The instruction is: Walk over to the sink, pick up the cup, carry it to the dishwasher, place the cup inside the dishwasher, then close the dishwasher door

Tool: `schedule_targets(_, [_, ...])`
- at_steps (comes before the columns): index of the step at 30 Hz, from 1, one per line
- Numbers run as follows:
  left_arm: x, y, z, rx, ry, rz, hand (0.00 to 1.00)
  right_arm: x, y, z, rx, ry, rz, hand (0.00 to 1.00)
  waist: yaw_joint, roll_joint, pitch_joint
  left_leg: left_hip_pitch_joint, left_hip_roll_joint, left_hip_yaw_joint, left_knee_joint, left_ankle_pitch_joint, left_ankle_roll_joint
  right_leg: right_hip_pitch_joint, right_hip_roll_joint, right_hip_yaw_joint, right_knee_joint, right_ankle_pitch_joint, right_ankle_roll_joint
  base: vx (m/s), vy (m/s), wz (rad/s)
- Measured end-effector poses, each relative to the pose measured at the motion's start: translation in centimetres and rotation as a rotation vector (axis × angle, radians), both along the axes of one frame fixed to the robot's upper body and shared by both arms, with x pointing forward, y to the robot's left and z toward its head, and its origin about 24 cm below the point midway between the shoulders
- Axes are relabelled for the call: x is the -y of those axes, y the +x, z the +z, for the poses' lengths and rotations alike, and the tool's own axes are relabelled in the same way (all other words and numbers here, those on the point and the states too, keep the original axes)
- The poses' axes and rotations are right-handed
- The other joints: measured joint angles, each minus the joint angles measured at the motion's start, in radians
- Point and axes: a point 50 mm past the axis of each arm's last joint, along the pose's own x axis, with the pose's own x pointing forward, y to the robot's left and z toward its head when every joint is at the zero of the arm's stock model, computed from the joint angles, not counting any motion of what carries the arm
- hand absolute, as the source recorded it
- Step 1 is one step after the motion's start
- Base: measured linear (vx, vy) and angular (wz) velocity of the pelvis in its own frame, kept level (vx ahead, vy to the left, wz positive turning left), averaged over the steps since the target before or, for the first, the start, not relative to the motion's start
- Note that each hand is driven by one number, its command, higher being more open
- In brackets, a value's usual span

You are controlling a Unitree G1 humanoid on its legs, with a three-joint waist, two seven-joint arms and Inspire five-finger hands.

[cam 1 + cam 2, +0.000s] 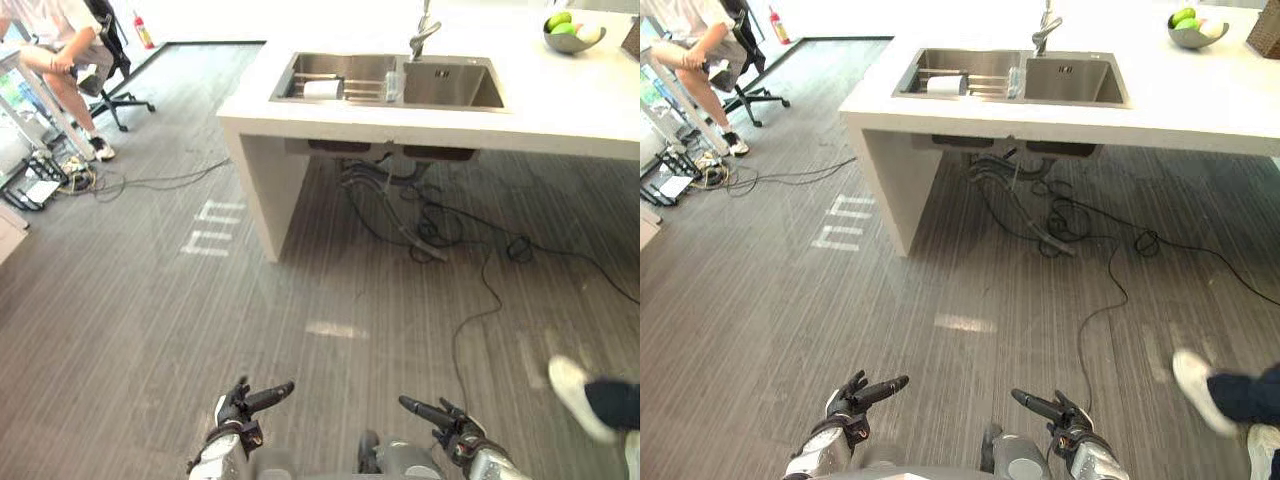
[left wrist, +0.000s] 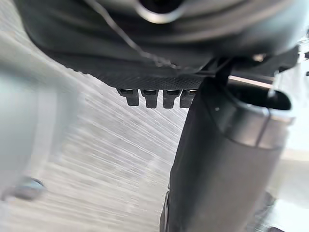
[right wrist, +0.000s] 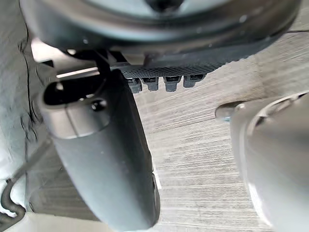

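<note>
Ahead stands a white counter (image 1: 560, 105) with a steel double sink (image 1: 455, 85) and a tap (image 1: 422, 35). A clear cup (image 1: 392, 85) stands at the divider between the basins. In the left basin a white cylinder (image 1: 322, 88) lies on a rack. Both of my hands hang low over the grey floor, well short of the counter: the left hand (image 1: 240, 408) and the right hand (image 1: 450, 420) each hold nothing, fingers relaxed and thumbs pointing inward. The left thumb (image 2: 222, 169) and the right thumb (image 3: 101, 154) stand out over bare floor in the wrist views.
Cables (image 1: 430, 225) trail across the floor under the counter. A person sits on an office chair (image 1: 110, 70) at the far left. Another person's shoe (image 1: 575, 385) is on the floor to my right. A bowl of green fruit (image 1: 572, 35) rests on the counter.
</note>
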Motion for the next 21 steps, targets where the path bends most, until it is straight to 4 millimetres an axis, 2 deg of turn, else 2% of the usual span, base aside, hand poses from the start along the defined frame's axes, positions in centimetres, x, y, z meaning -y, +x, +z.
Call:
schedule_targets(1, [0.2, 0.4, 0.6, 0.047, 0.0, 0.004, 1.0, 0.0, -0.1, 0.0, -0.004, 0.001, -0.001, 1.0, 0.014, -0.008, 0.007, -0.048, -0.053, 0.026, -0.109, -0.025, -0.002, 0.039, -0.002, 0.021, -0.028, 0.008, 0.013, 0.44, -0.065, -0.53])
schedule_targets(2, [0.2, 0.8, 1.0, 0.077, 0.002, 0.009, 1.0, 0.0, 0.0, 0.0, 0.001, 0.001, 0.0, 1.0, 0.022, -0.007, 0.006, -0.064, -0.077, 0.044, -0.205, -0.029, -0.002, 0.054, -0.004, 0.033, -0.047, 0.009, 0.014, 0.43, -0.015, -0.56])
schedule_targets(3, [0.3, 1.9, 2.1, 0.152, 0.009, 0.018, 1.0, 0.0, 0.4, 0.2, 0.016, 0.005, -0.006, 1.0, 0.029, -0.008, 0.015, -0.08, -0.124, 0.076, -0.455, -0.019, 0.006, 0.082, -0.01, 0.044, -0.079, 0.01, 0.016, 0.51, 0.021, -0.35])
schedule_targets(4, [0.5, 3.2, 3.5, 0.241, 0.016, 0.031, 1.0, 0.1, 0.6, 0.3, 0.028, 0.01, -0.025, 1.0, 0.029, -0.004, 0.03, -0.076, -0.174, 0.089, -0.722, 0.037, 0.019, 0.114, -0.019, 0.044, -0.102, 0.003, 0.027, 0.41, 0.043, -0.24])
schedule_targets(6, [0.7, 4.9, 5.8, 0.378, 0.018, 0.047, 1.0, 0.2, -0.1, 0.0, 0.013, 0.018, -0.08, 1.0, 0.033, 0.01, 0.043, -0.067, -0.215, 0.094, -1.017, 0.135, -0.001, 0.174, -0.015, 0.055, -0.141, -0.019, 0.054, 0.39, 0.1, -0.16])
schedule_targets(8, [0.6, 5.8, 7.5, 0.473, 0.029, 0.069, 1.0, 0.5, -1.6, -0.4, -0.023, 0.029, -0.123, 1.0, 0.038, 0.037, 0.047, -0.065, -0.191, 0.154, -1.025, 0.125, 0.011, 0.251, 0.016, 0.072, -0.15, -0.073, 0.071, 0.41, 0.169, -0.15])
schedule_targets(9, [0.4, 6.2, 8.2, 0.51, 0.036, 0.075, 1.0, 0.5, -2.7, -0.6, -0.044, 0.035, -0.146, 1.0, 0.038, 0.057, 0.035, -0.051, -0.177, 0.164, -1.015, 0.195, 0.074, 0.292, 0.032, 0.075, -0.142, -0.118, 0.08, 0.44, 0.207, 0.15])
schedule_targets(10, [0.2, 6.9, 9.4, 0.565, 0.036, 0.081, 1.0, 0.3, -3.9, -0.9, -0.077, 0.046, -0.165, 1.0, 0.037, 0.032, 0.027, -0.044, -0.202, 0.171, -0.998, 0.266, 0.122, 0.302, 0.003, 0.077, -0.102, -0.167, 0.075, 0.44, 0.204, 0.21])
schedule_targets(11, [0.1, 7.3, 10.3, 0.609, 0.036, 0.09, 1.0, 0.2, -4.1, -1.0, -0.084, 0.055, -0.174, 1.0, 0.041, 0.011, 0.022, -0.048, -0.227, 0.183, -0.992, 0.271, 0.128, 0.293, -0.024, 0.09, -0.087, -0.194, 0.064, 0.41, 0.183, 0.14])
schedule_targets(12, [0.2, 7.9, 12.3, 0.694, 0.039, 0.099, 1.0, 0.2, -4.3, -1.0, -0.087, 0.074, -0.204, 1.0, 0.058, -0.007, 0.022, -0.07, -0.245, 0.219, -0.959, 0.271, 0.129, 0.282, -0.057, 0.096, -0.077, -0.234, 0.047, 0.46, 0.205, 0.0])
schedule_targets(13, [0.2, 8.3, 14.2, 0.773, 0.057, 0.095, 1.0, 0.4, -4.5, -1.1, -0.096, 0.091, -0.25, 1.0, 0.073, -0.011, 0.02, -0.102, -0.259, 0.231, -0.9, 0.263, 0.139, 0.275, -0.082, 0.097, -0.07, -0.258, 0.016, 0.38, 0.167, -0.08])
schedule_targets(14, [0.1, 8.3, 14.9, 0.805, 0.069, 0.097, 1.0, 0.5, -4.9, -1.2, -0.108, 0.102, -0.282, 1.0, 0.083, -0.015, 0.018, -0.111, -0.269, 0.237, -0.88, 0.254, 0.153, 0.274, -0.097, 0.101, -0.061, -0.258, 0.016, 0.45, 0.183, -0.13])
schedule_targets(15, [-0.1, 8.4, 16.1, 0.85, 0.094, 0.123, 1.0, 0.8, -5.3, -1.3, -0.125, 0.121, -0.339, 1.0, 0.087, -0.008, 0.008, -0.11, -0.288, 0.233, -0.865, 0.248, 0.185, 0.245, -0.112, 0.112, 0.021, -0.245, 0.037, 0.43, 0.173, 0.07])
schedule_targets(16, [-0.5, 8.5, 17.3, 0.892, 0.113, 0.17, 1.0, 0.7, -6.2, -1.5, -0.143, 0.15, -0.415, 1.0, 0.079, -0.008, -0.014, -0.094, -0.307, 0.22, -0.874, 0.236, 0.24, 0.143, -0.134, 0.118, 0.26, -0.205, 0.109, 0.43, 0.173, 0.16])
schedule_targets(17, [-0.6, 8.5, 17.6, 0.903, 0.115, 0.176, 1.0, 0.6, -6.4, -1.6, -0.148, 0.157, -0.427, 1.0, 0.078, -0.004, -0.021, -0.084, -0.312, 0.218, -0.881, 0.232, 0.244, 0.117, -0.142, 0.12, 0.323, -0.189, 0.136, 0.38, 0.155, 0.33])
schedule_targets(18, [-0.8, 8.6, 18.7, 0.943, 0.145, 0.188, 1.0, 0.0, -7.1, -1.8, -0.163, 0.184, -0.476, 1.0, 0.075, -0.023, -0.031, -0.034, -0.338, 0.207, -0.926, 0.218, 0.262, 0.016, -0.18, 0.129, 0.546, -0.075, 0.298, 0.38, 0.125, 0.21])
schedule_targets(19, [-0.8, 8.5, 19.2, 0.963, 0.177, 0.185, 1.0, -0.3, -7.5, -2.0, -0.169, 0.198, -0.498, 1.0, 0.071, -0.032, -0.035, -0.005, -0.352, 0.199, -0.953, 0.216, 0.264, -0.026, -0.198, 0.135, 0.643, 0.004, 0.359, 0.47, 0.149, 0.32])
schedule_targets(20, [-0.9, 8.5, 20.2, 1.0, 0.222, 0.186, 1.0, -0.9, -8.0, -2.1, -0.171, 0.223, -0.544, 1.0, 0.063, -0.047, -0.043, 0.054, -0.377, 0.178, -1.0, 0.217, 0.257, -0.112, -0.235, 0.131, 0.819, 0.027, 0.36, 0.55, 0.156, 0.33])
schedule_targets(21, [-0.8, 8.4, 21.2, 1.033, 0.252, 0.2, 1.0, -1.3, -8.3, -2.2, -0.168, 0.238, -0.583, 1.0, 0.054, -0.05, -0.044, 0.117, -0.389, 0.16, -1.036, 0.21, 0.254, -0.178, -0.267, 0.108, 0.922, 0.006, 0.319, 0.44, 0.118, 0.3])
